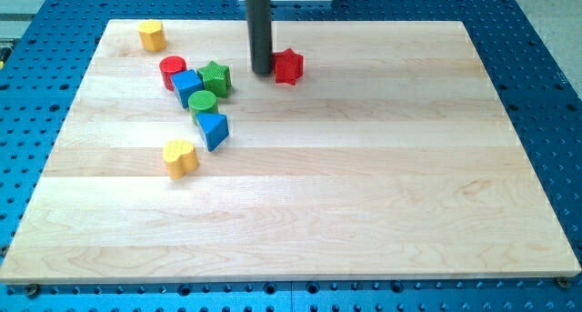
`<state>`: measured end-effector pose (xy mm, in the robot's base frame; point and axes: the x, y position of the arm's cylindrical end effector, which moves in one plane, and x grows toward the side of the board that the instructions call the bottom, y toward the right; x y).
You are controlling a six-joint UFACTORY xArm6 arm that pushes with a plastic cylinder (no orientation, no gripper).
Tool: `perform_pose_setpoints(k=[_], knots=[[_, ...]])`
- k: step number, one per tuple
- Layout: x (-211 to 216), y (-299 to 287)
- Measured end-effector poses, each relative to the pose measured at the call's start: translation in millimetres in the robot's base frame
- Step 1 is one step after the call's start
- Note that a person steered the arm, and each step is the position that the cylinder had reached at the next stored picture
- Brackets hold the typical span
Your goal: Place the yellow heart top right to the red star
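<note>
Worktop: pale wooden board [364, 194] on a blue perforated base [536, 39]; we see wood grain in wide strips.
Rod: our dark rod [261, 30] drops in from the view's top, upright.
End effector: we have none with jaws, only my tip [262, 73], so nothing opens, closes or holds anything; my tip sits on the board just left of the red star, touching or nearly so, we cannot tell which.
Red star: red star [288, 66] in the upper middle of the board, right beside the rod.
Yellow heart: yellow heart [180, 157] at the view's lower left of the cluster, well apart from the red star and from my tip, standing alone.
Yellow other: second yellow block [152, 35], shape unclear, near the board's top left corner.
Cluster: red cylinder [172, 72], blue cube [186, 86], green star [215, 77], green cylinder [203, 104] and blue triangle [213, 129] packed together left of the rod.
Cluster detail: we see the blue cube touching the red cylinder and green star; the green cylinder sits just above the blue triangle.
</note>
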<state>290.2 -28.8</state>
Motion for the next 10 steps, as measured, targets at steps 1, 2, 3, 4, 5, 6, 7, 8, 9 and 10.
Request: perform_pose_setpoints(k=[1,2,3,4,5,6,7,8,9,10], knots=[[-44.0,12.9],[16.3,64.1],[71.8,0.6],[169.6,42.0],[250.7,-29.9],[228.3,-144.1],[205.3,-121.3],[207.4,-43.5],[172.5,-6.2],[116.1,-6.1]])
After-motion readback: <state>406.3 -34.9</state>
